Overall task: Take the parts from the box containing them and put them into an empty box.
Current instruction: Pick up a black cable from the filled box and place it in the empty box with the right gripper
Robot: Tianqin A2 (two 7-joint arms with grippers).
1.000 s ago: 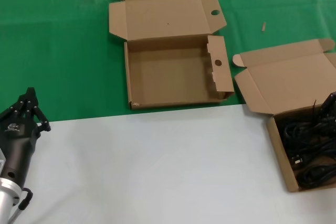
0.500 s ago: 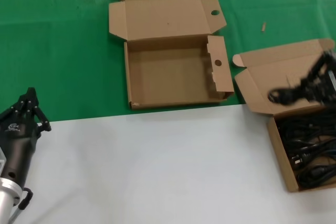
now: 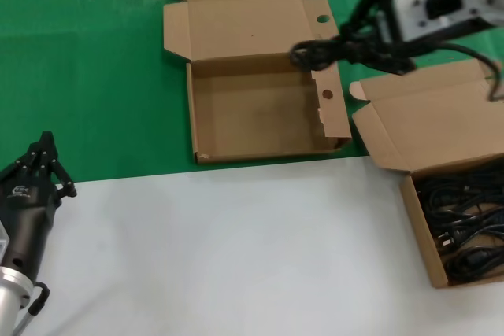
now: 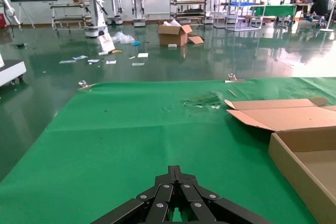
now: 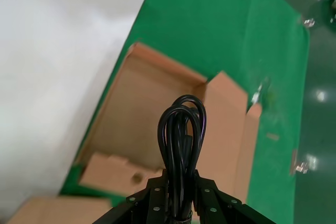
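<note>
Now above empty box (image 3: 260, 112): right end effector (image 3: 364, 43), clamped on power cord (image 3: 315, 53).

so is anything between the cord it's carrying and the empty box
Nothing visible. The right hand holds the coiled cord at the empty box's far right corner, beside the upright holed side flap. The box is open with nothing inside.
</note>
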